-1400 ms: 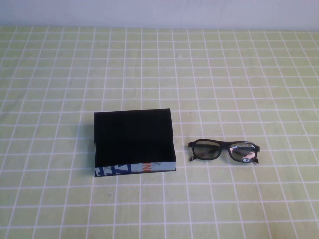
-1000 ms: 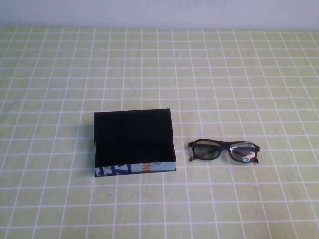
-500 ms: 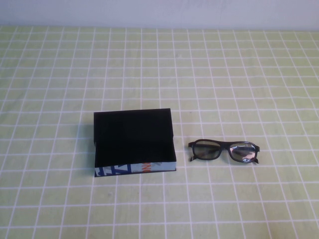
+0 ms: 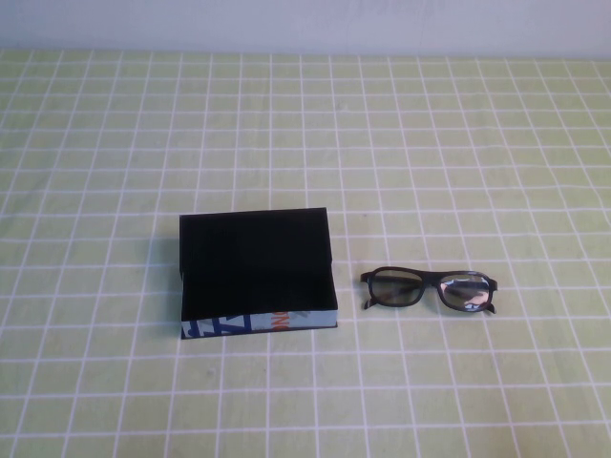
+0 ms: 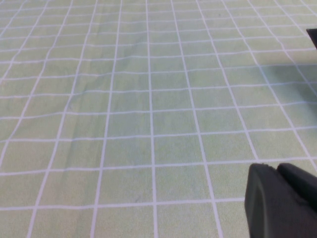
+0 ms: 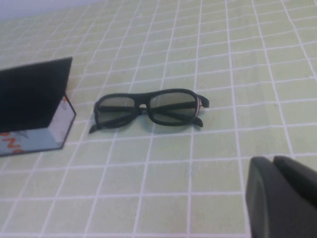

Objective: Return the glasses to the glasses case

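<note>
- The right gripper (image 6: 282, 198) shows only as a dark, blurred part at the corner of the right wrist view; its fingers are closed together and hold nothing.
- It stands above the cloth, on the near side of the glasses and apart from them.
- The left gripper (image 5: 280, 201) shows also only as a dark part at the corner of the left wrist view, above bare cloth; its fingers are together.
- No arm or gripper appears in the high view.
- The glasses (image 4: 430, 289) lie on the tablecloth (image 4: 430, 143), right of the middle, with the black frame folded and the lenses facing the robot's side.
- In the right wrist view the glasses (image 6: 148, 109) have both side arms folded in behind the lenses.
- The glasses case (image 4: 256, 272) lies just beside the glasses, to their left, not touching them.
- The case (image 6: 32, 106) is a flat black box; its front edge is light blue-white with dark blue marks and a small orange-red mark.
- The tablecloth (image 5: 124, 99) is light green with a grid of white lines.
</note>
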`<state>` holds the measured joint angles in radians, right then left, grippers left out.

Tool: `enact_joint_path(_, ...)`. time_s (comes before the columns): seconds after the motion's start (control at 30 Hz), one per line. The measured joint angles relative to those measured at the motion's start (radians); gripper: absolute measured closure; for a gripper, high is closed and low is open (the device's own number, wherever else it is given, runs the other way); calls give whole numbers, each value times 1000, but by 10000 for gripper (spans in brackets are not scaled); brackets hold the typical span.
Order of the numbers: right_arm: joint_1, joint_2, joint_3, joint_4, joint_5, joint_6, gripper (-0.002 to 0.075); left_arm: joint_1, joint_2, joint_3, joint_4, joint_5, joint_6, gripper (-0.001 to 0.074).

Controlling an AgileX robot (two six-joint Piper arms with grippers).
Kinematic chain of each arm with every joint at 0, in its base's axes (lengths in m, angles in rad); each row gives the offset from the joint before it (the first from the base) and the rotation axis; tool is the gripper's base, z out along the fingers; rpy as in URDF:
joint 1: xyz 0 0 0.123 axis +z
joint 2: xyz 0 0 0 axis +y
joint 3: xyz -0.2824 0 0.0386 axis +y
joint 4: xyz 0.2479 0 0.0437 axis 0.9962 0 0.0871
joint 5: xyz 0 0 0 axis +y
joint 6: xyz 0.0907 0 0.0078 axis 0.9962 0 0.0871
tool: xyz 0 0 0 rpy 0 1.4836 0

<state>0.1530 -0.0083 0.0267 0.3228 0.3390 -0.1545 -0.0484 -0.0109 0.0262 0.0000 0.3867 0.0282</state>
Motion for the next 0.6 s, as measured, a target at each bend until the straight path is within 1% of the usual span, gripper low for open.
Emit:
enact_joint_path(0.1, 0, 0, 0, 100, -38, 0, 737, 0, 0, 0, 0, 0, 0, 737)
enact_joint_path(0.2, 0, 0, 0, 249, -105, 0, 738, 0, 0, 0, 0, 0, 0, 737)
enact_joint_path(0.27, 0, 0, 0, 405, -160, 0, 738, 0, 0, 0, 0, 0, 0, 737)
enact_joint_path(0.37, 0, 0, 0, 582, -232, 0, 738, 0, 0, 0, 0, 0, 0, 737)
enact_joint_path(0.47, 0, 0, 0, 649, -277, 0, 738, 0, 0, 0, 0, 0, 0, 737)
enact_joint_path(0.6, 0, 0, 0, 688, -244, 0, 737, 0, 0, 0, 0, 0, 0, 737)
